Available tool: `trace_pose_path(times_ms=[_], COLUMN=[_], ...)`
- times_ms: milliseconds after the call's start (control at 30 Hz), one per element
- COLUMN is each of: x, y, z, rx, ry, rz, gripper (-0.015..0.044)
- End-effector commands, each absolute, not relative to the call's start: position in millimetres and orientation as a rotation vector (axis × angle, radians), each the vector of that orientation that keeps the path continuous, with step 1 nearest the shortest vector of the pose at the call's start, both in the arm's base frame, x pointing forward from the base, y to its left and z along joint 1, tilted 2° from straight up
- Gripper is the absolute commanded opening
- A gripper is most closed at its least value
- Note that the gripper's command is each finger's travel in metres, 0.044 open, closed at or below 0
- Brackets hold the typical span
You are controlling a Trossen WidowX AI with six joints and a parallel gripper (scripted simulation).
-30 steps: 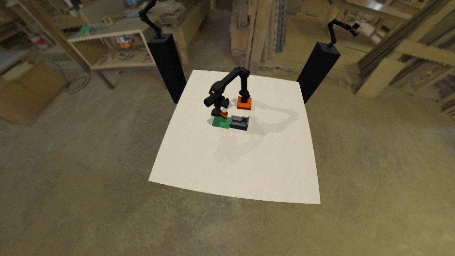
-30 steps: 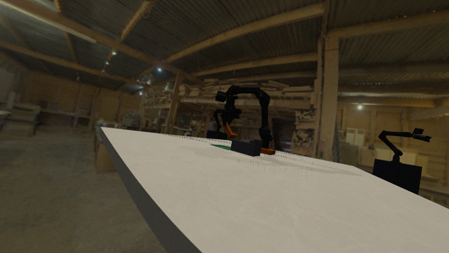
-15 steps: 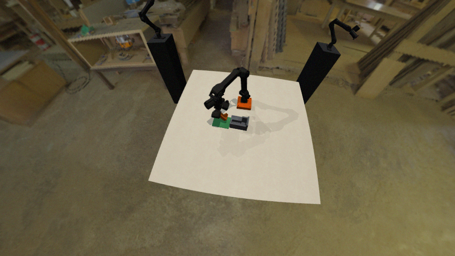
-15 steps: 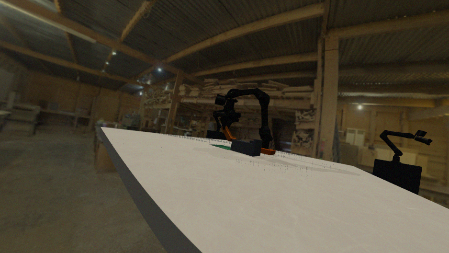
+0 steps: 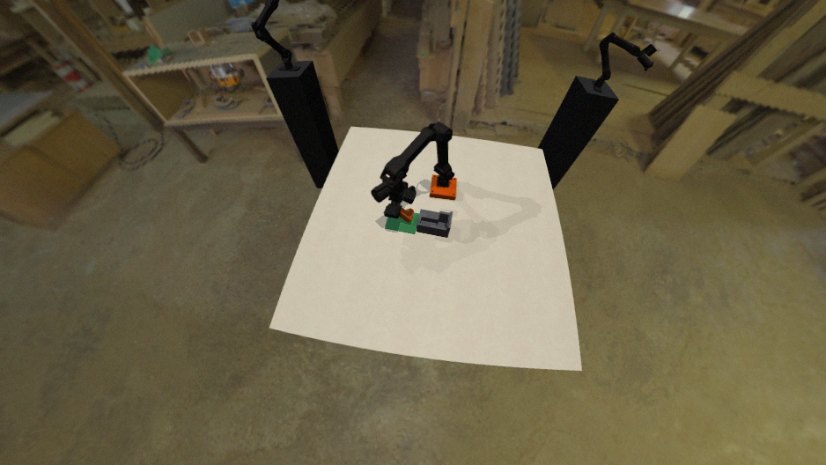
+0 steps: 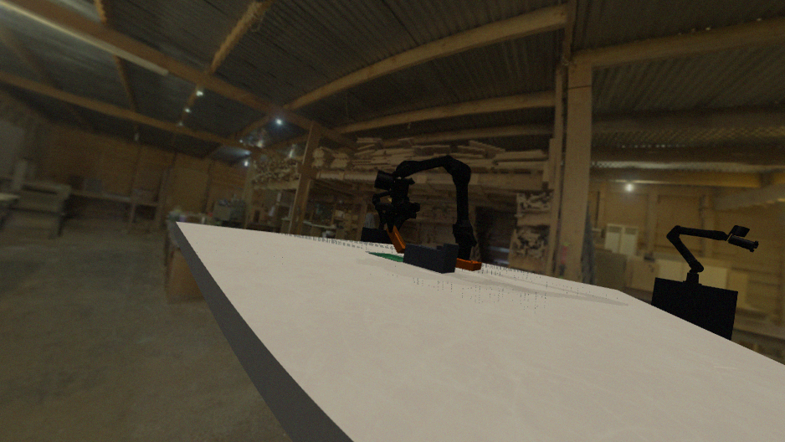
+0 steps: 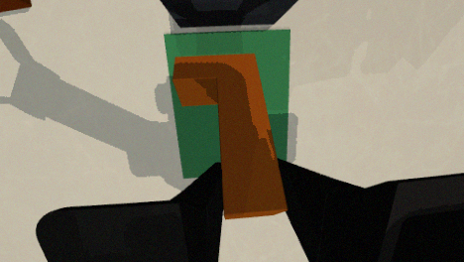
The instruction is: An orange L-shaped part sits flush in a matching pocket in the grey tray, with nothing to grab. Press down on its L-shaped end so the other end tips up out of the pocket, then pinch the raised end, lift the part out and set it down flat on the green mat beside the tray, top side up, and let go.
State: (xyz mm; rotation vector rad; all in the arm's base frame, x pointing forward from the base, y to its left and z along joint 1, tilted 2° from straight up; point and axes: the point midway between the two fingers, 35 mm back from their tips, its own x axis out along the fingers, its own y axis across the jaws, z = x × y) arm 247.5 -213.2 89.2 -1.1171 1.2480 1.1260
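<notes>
The orange L-shaped part (image 7: 246, 134) is out of the grey tray (image 5: 434, 223), pinched tight in the end effector (image 7: 250, 198), tilted above the green mat (image 7: 198, 144); laying it flat and letting go remain

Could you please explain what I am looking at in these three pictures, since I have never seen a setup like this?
The black jointed machine is a robot arm standing on an orange base plate, on a pale table top. One picture looks down from above, one looks across the table from its edge, and one comes from a camera on the arm's wrist, looking past its two-fingered gripper. On the table lie a grey tray with an emptied pocket and, beside it, a green mat. The gripper is shut on one end of an orange L-shaped part, which hangs tilted over the mat with its bent end lowest.
</notes>
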Motion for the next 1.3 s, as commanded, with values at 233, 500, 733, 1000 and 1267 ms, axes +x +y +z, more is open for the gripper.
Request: trace_pose_path(times_ms=[233,500,733,1000,1267], x=[246.7,246.7,246.7,246.8,248.7], y=[-212.8,-212.7,-212.7,-212.3,-214.3], z=[71.5,70.4,70.4,70.9,89.8], rx=[-1.118,-1.118,-1.118,-1.114,-1.115], ry=[1.25,1.25,1.25,1.248,1.249], rz=[1.132,1.132,1.132,1.13,1.13], gripper=[0.0,0.0,0.0,0.0131,0.0341])
